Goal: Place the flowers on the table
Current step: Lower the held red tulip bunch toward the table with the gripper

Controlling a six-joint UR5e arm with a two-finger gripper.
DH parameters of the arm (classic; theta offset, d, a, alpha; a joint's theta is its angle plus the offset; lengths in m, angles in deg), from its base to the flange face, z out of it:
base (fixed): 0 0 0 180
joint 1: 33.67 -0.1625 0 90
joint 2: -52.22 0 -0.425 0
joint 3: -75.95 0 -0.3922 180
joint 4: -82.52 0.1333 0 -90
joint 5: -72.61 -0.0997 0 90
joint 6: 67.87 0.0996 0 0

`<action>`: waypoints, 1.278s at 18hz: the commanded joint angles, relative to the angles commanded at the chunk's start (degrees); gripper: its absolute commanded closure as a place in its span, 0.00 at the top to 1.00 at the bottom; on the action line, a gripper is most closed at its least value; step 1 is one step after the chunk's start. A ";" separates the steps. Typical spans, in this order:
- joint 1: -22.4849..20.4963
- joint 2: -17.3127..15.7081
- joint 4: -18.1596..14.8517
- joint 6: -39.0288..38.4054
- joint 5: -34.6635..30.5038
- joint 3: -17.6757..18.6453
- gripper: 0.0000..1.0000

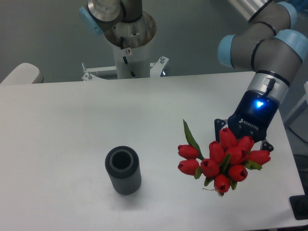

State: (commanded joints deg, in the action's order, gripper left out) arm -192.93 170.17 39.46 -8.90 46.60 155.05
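The flowers [222,160], a bunch of red tulips with green leaves, are at the right of the table [72,125], heads turned toward the camera. Their stems are hidden behind the heads. My gripper [242,139] comes down from the upper right and sits directly behind the bunch, shut on the flowers. Its fingertips are covered by the tulip heads, and only the black body with its blue light shows. The bunch is held up clear of the tabletop.
A dark grey ribbed cylinder vase [123,170] stands upright left of the flowers, about a hand's width away. The arm's base column [129,43] rises at the table's far edge. The table's right edge runs close beside the gripper.
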 joint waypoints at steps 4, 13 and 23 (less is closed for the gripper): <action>0.09 -0.26 0.18 2.02 -0.26 1.85 0.27; 0.88 -1.05 0.18 2.03 -5.70 2.11 0.27; 3.96 -2.46 0.09 4.47 -22.21 3.87 0.26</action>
State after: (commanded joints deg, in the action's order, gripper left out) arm -188.97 167.71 39.54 -4.43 24.38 158.92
